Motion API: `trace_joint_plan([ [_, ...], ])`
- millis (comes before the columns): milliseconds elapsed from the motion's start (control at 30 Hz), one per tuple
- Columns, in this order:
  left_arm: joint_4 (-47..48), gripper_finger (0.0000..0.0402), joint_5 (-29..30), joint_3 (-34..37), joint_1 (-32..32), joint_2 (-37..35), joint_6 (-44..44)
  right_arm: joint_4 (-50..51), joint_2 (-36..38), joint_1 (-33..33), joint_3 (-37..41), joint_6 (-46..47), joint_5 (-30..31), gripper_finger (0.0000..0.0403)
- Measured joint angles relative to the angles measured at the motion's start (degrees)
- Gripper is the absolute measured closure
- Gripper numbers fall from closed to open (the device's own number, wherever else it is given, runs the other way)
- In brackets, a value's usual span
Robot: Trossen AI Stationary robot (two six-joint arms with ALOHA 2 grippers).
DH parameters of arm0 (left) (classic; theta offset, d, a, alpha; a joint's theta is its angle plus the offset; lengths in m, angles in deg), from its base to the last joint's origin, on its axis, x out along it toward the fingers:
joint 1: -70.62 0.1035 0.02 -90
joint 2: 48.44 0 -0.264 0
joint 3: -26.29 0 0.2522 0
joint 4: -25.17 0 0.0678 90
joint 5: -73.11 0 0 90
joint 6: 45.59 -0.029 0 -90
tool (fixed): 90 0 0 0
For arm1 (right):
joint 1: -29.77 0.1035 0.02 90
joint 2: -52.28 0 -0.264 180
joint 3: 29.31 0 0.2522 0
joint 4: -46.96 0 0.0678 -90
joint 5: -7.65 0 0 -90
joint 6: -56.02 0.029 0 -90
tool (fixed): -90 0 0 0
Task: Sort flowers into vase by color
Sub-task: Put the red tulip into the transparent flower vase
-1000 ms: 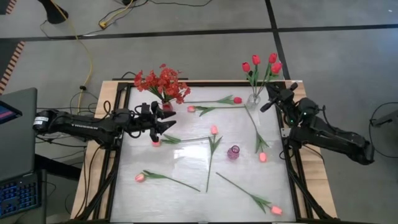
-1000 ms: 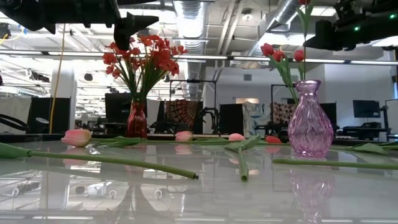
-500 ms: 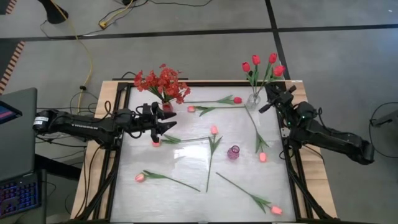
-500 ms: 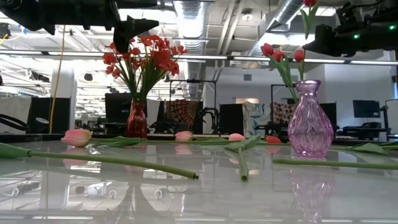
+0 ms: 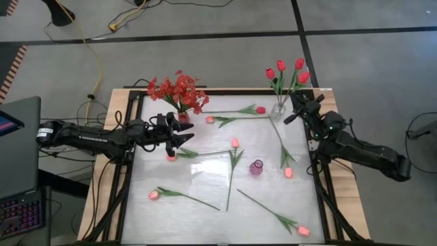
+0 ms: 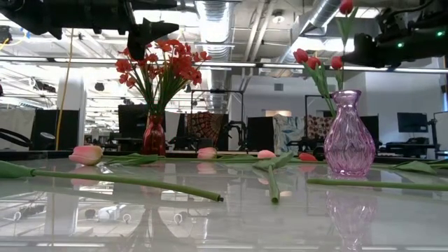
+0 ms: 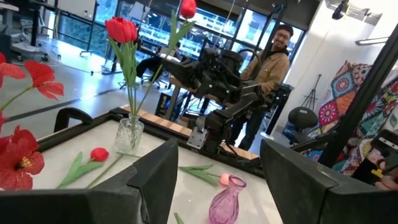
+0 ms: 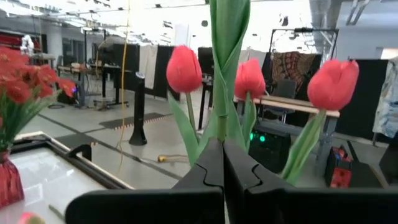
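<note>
A small clear glass vase [image 5: 278,108] at the far right corner holds red tulips [image 5: 281,66], and the right gripper [image 8: 221,163], its fingers pinched tight on a tulip stem [image 8: 222,74], hangs just beside it. A red vase [image 6: 153,134] at the far left carries bushy red sprays [image 5: 176,89], while the bulbous ribbed pink vase [image 5: 256,167] stands empty among pink tulips [image 5: 234,143] lying on the glossy white table [image 5: 205,184]. The left gripper [image 5: 183,134] hovers near the red vase, fingers spread and holding nothing.

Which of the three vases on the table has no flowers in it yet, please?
The small pink vase near the table's middle stands empty. The red vase holds the bushy red blossoms, and the clear vase holds red tulips.
</note>
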Motion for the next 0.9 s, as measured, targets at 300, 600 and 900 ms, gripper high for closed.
trace_joint_plan([
  [300,0.1,0.0187,0.1,0.0,0.0,0.0,0.0,0.0,-0.2,-0.8,0.5,1.6,-0.1,0.0386],
  [600,0.1,0.0187,0.1,0.0,0.0,0.0,0.2,-2.4,-0.2,-2.3,4.7,5.8,-0.1,0.0386],
  [900,0.1,0.0187,0.1,0.0,0.0,0.0,0.2,-3.5,-0.2,-2.6,5.7,7.2,-0.1,0.0385],
])
